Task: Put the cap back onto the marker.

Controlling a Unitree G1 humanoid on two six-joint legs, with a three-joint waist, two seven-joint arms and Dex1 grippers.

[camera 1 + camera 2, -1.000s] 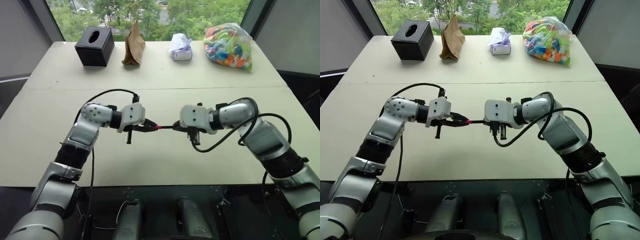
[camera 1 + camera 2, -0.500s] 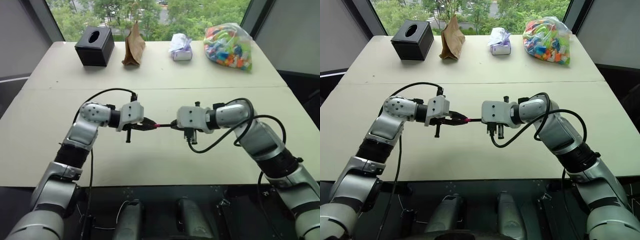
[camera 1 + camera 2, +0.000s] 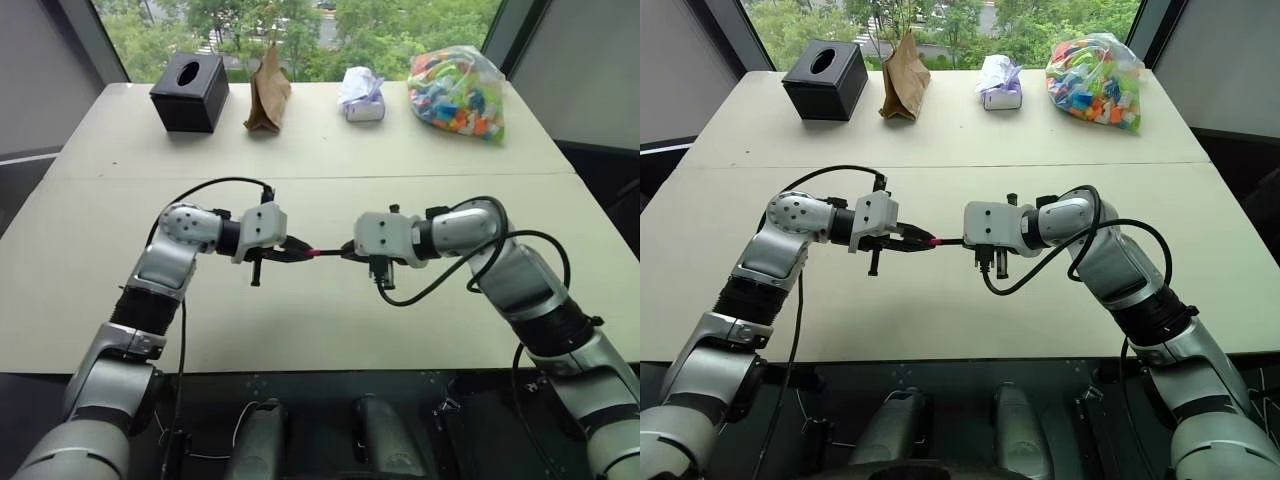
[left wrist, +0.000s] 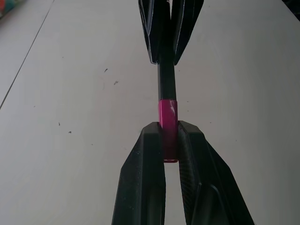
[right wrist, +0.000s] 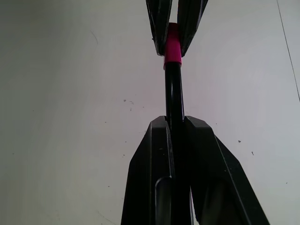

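Left wrist view: cap (image 4: 168, 123) magenta, glossy.

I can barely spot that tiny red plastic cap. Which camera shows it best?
The left wrist view: the tiny red plastic cap sits large between the left tool's fingers, meeting the thin black marker. The right wrist view shows it smaller, farther off; the eye views show a pink speck.
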